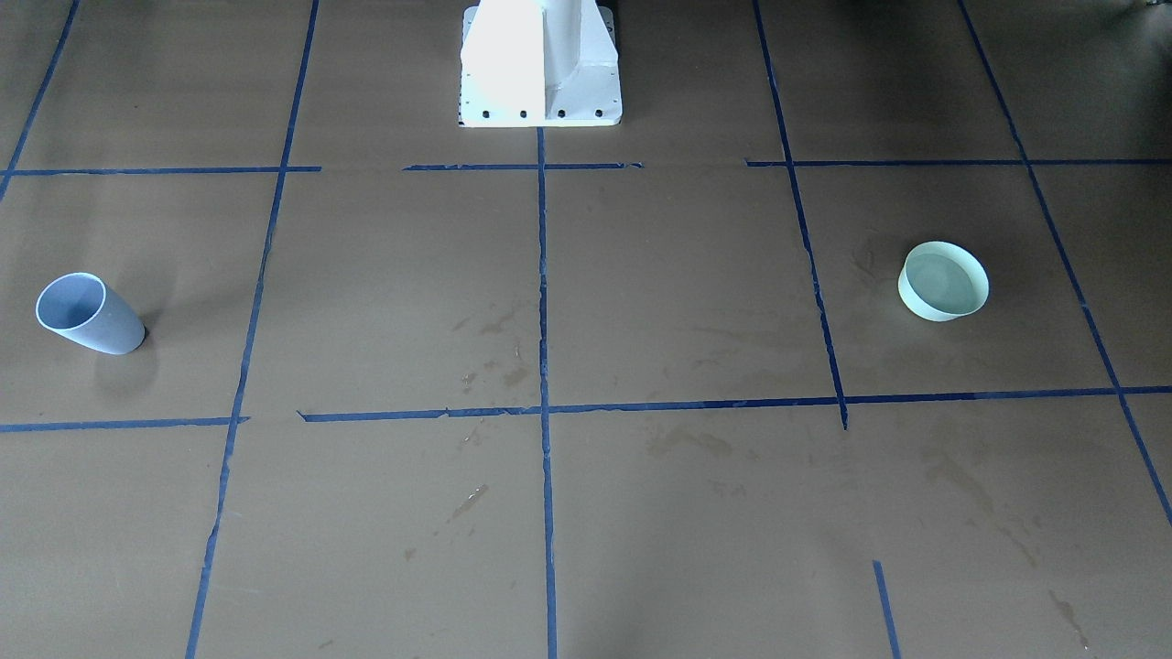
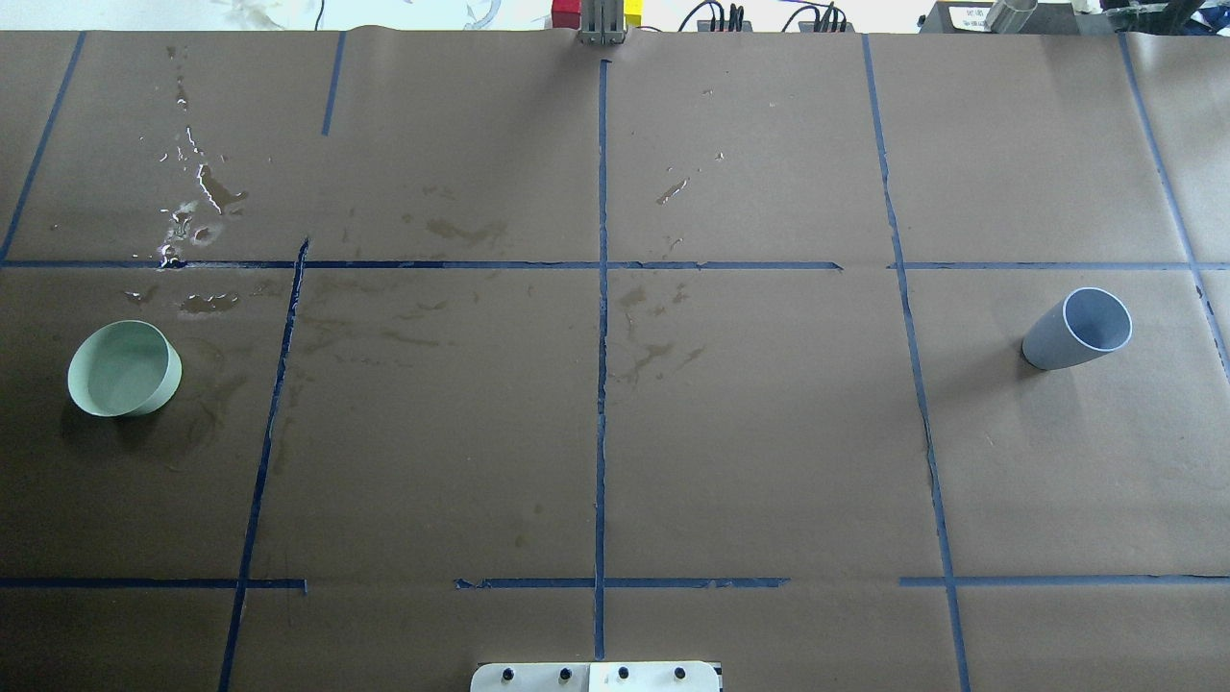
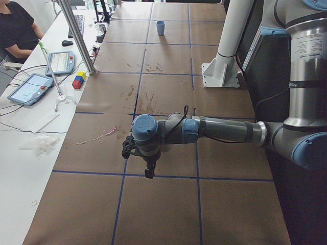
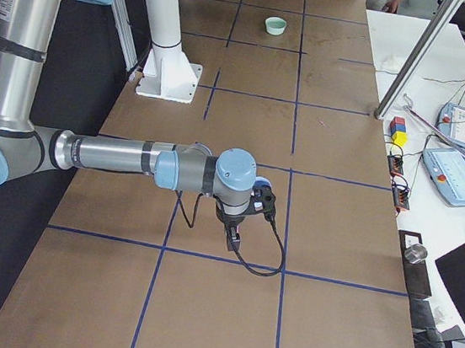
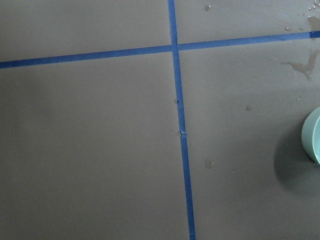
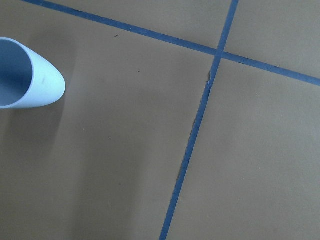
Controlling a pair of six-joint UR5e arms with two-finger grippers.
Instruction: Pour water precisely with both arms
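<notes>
A blue-grey cup (image 1: pixel 90 314) stands upright on the brown table at the robot's right; it also shows in the overhead view (image 2: pixel 1076 330) and the right wrist view (image 6: pixel 25 75). A shallow mint bowl (image 1: pixel 943 281) stands at the robot's left, also in the overhead view (image 2: pixel 125 368); its rim shows in the left wrist view (image 5: pixel 312 135). The left arm (image 3: pixel 214 130) reaches out level over the table with its gripper (image 3: pixel 148 172) pointing down. The right arm (image 4: pixel 124 158) does the same, gripper (image 4: pixel 231 242) down. I cannot tell whether either gripper is open or shut.
The white pedestal base (image 1: pixel 540 69) stands at the table's middle on the robot's side. Wet patches (image 2: pixel 197 207) lie beyond the bowl. Blue tape lines grid the table. An operator (image 3: pixel 15 30), tablets (image 3: pixel 30 88) and coloured blocks (image 3: pixel 78 79) are at the far side.
</notes>
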